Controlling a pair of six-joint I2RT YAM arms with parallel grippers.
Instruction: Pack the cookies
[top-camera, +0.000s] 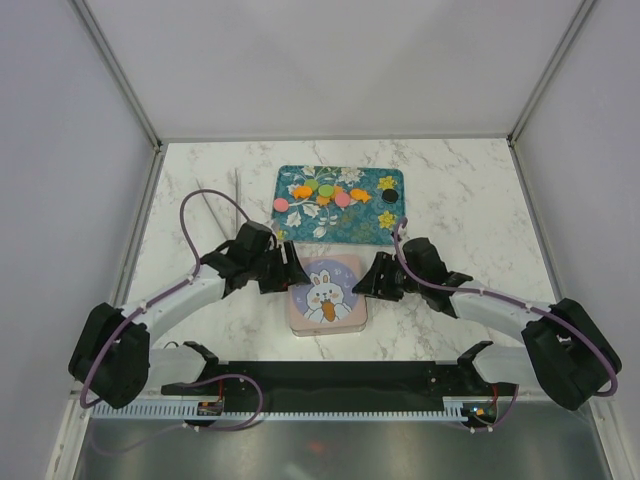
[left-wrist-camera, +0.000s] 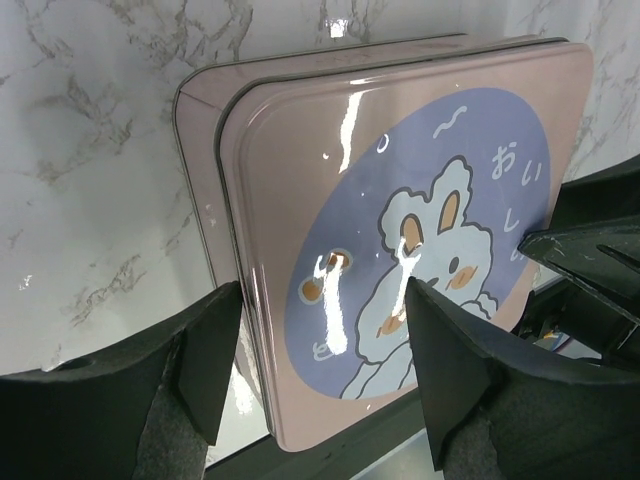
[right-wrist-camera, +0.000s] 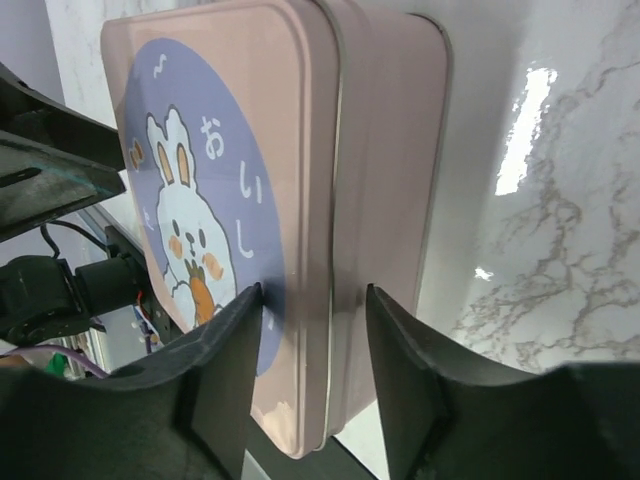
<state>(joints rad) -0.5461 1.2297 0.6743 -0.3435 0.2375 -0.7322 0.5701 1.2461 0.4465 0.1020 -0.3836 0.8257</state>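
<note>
The cookies (top-camera: 325, 190), small orange, pink and green discs plus a black one (top-camera: 393, 196), lie on a teal floral tray (top-camera: 370, 230) at the back. A closed pink tin with a rabbit lid (top-camera: 326, 292) sits on the table in front of it. My left gripper (top-camera: 290, 270) is open at the tin's left edge; in the left wrist view (left-wrist-camera: 322, 290) one finger is over the lid (left-wrist-camera: 400, 200) and one is outside the wall. My right gripper (top-camera: 375, 277) is open at the right edge (right-wrist-camera: 312, 292), its fingers narrowly straddling the tin's rim (right-wrist-camera: 335, 200).
A thin grey rod (top-camera: 240, 200) lies left of the tray. A black bar (top-camera: 320, 378) runs along the table's near edge. White walls close in the marble table (top-camera: 470, 210) on three sides.
</note>
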